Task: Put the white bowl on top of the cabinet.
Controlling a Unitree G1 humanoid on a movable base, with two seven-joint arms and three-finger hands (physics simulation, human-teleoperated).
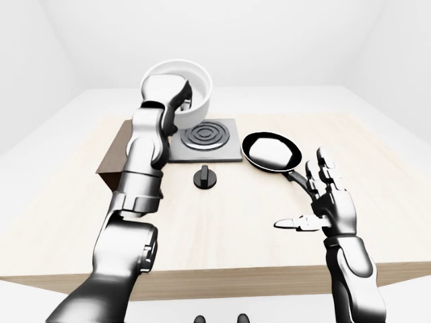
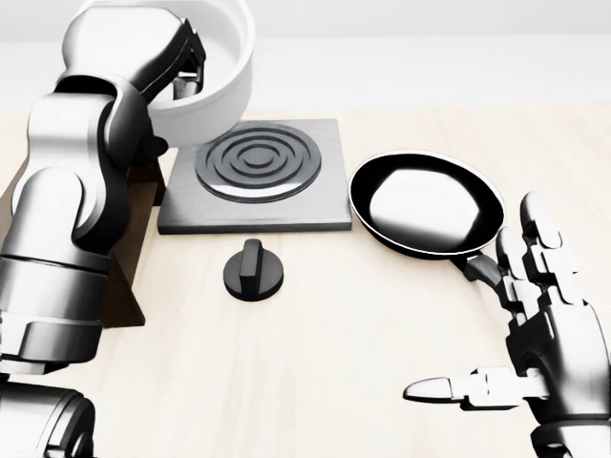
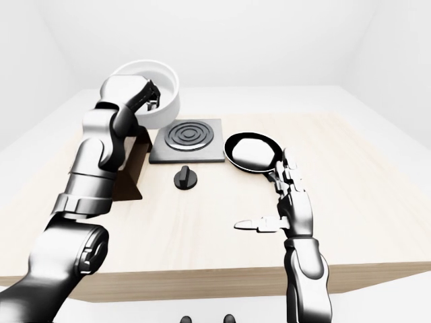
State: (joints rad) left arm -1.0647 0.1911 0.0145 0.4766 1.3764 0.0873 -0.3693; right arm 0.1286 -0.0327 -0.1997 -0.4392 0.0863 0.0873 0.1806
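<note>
My left hand (image 2: 186,78) is shut on the rim of the white bowl (image 2: 227,72), with fingers hooked inside it. It holds the bowl raised and tilted at the top left of the head view, above the stove plate's left corner. The brown cabinet (image 1: 111,160) is a low box on the table, just below and left of the bowl; my left arm hides most of it. My right hand (image 2: 477,305) is open and empty, with fingers spread, beside the pan's handle at the lower right.
A grey stove plate (image 2: 258,172) with a ringed burner lies in the middle. A black knob (image 2: 253,270) sits below it. A black frying pan (image 2: 425,203) lies to the right of the plate. The wooden table's near edge (image 1: 236,276) runs along the bottom.
</note>
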